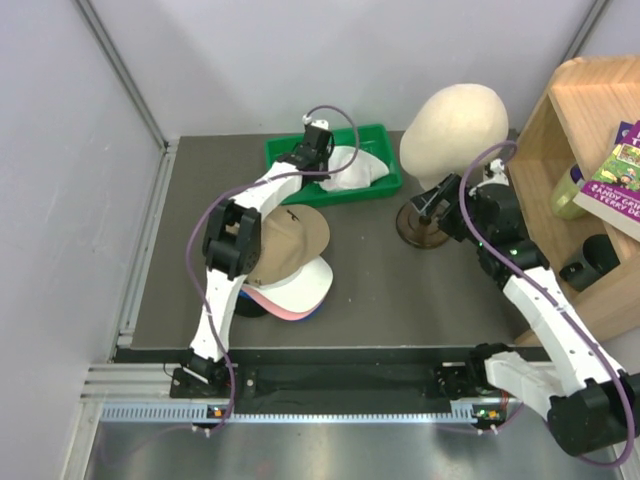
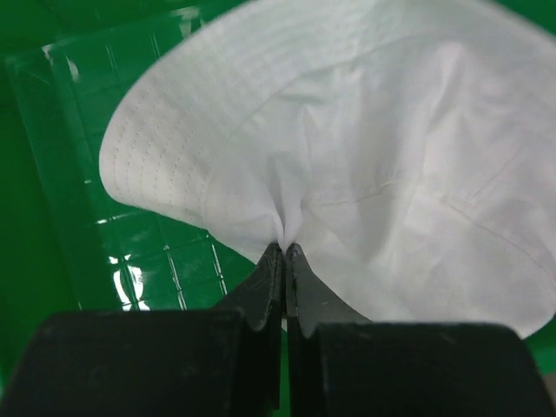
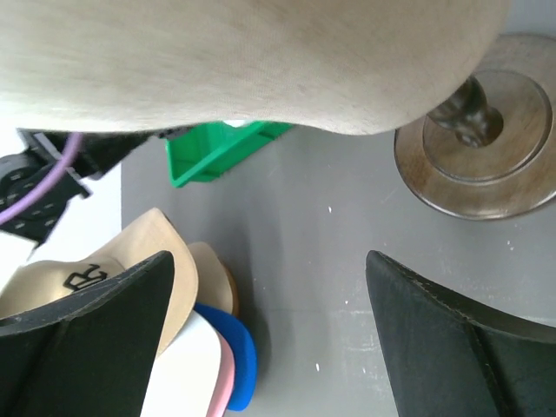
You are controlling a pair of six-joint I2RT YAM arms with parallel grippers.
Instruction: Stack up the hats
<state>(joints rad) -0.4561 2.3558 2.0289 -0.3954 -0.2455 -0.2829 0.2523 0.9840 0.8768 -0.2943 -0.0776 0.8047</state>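
Note:
A white hat (image 1: 352, 166) lies crumpled in the green tray (image 1: 385, 138) at the back. My left gripper (image 1: 318, 142) is over the tray, shut on a pinched fold of the white hat (image 2: 365, 156), with its tips (image 2: 285, 248) closed tight on the fabric. A stack of hats (image 1: 292, 262) sits on the grey mat, a tan cap (image 1: 298, 238) on top, then white (image 3: 187, 365), pink (image 3: 222, 387) and blue (image 3: 240, 356) brims. My right gripper (image 3: 269, 261) is open and empty, hovering high beside the wooden stand (image 1: 420, 222), apart from the stack.
The cream mannequin head (image 1: 456, 120) stands on the round wooden stand (image 3: 482, 148), close above my right gripper. A wooden shelf (image 1: 580, 120) with books (image 1: 620, 172) stands at the right edge. Grey walls enclose the back and left.

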